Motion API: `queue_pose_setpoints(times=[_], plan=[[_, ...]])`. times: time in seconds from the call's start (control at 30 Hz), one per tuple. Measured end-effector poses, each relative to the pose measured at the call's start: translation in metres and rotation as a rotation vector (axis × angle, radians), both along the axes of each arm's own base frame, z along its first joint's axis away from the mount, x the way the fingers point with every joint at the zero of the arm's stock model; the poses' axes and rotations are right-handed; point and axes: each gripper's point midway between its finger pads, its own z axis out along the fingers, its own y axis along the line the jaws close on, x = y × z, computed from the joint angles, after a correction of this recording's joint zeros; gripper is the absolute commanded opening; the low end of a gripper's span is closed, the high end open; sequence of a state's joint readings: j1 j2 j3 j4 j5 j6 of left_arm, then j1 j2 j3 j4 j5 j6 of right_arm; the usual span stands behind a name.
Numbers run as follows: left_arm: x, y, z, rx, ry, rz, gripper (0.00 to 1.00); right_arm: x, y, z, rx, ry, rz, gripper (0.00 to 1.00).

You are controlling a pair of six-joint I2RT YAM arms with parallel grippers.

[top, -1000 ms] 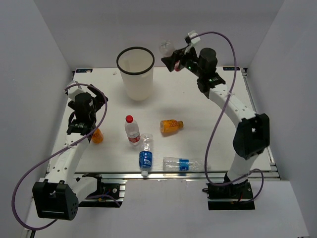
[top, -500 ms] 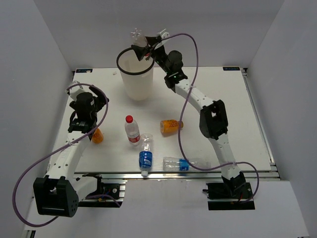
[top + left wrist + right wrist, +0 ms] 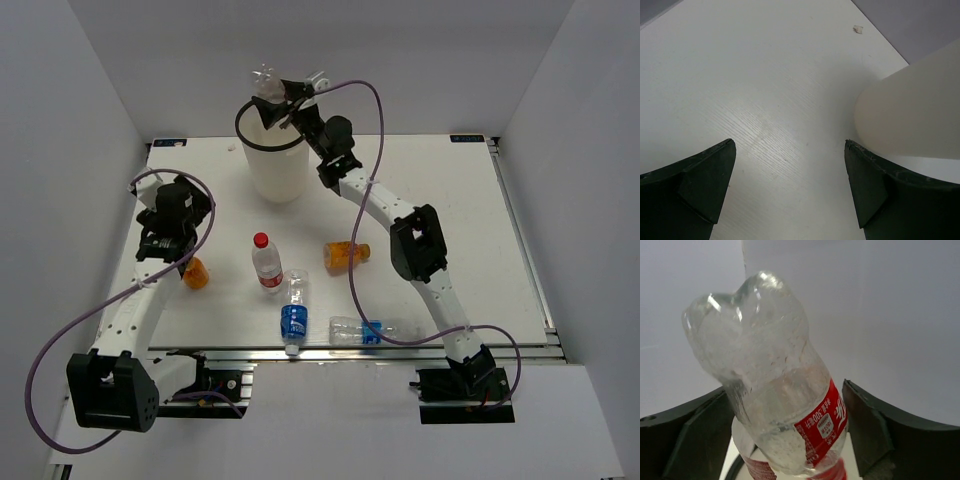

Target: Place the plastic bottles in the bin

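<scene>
The clear plastic bottle with the red-white label (image 3: 771, 385) looks glossy and dented (the label film shines too). The white desk (image 3: 755, 90) is matt, with a fine wood-like grain. The white cylindrical bin (image 3: 277, 175) looks like smooth, matt plastic.

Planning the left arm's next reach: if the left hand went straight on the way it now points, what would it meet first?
Most likely the bare table, which fills the gap ahead of the left hand, which is open. The bin stands off to the right in that view, though depth is unclear.
</scene>
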State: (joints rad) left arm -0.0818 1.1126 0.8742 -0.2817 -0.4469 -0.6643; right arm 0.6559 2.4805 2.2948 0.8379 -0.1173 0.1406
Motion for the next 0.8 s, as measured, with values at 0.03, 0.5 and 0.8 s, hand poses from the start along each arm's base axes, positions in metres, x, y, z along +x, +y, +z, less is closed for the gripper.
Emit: queue_pose_setpoints(times=[0.03,0.5,0.8], plan=[[-0.001,0.002,0.001,-0.001,0.005,0.015,0.98,0.001,0.0,-0.003,-0.001,0.007,-0.001,0.89],[-0.03,0.014,-0.025,-0.07,0.188,0.184,0.98,-0.001,0.011,-0.027,-0.081,0.011,0.046,0.89],[-0.059,0.021,-0.034,-0.065,0.286,0.24,0.98,-0.037,-0.01,0.01,-0.178,0.003,0.083,0.89]])
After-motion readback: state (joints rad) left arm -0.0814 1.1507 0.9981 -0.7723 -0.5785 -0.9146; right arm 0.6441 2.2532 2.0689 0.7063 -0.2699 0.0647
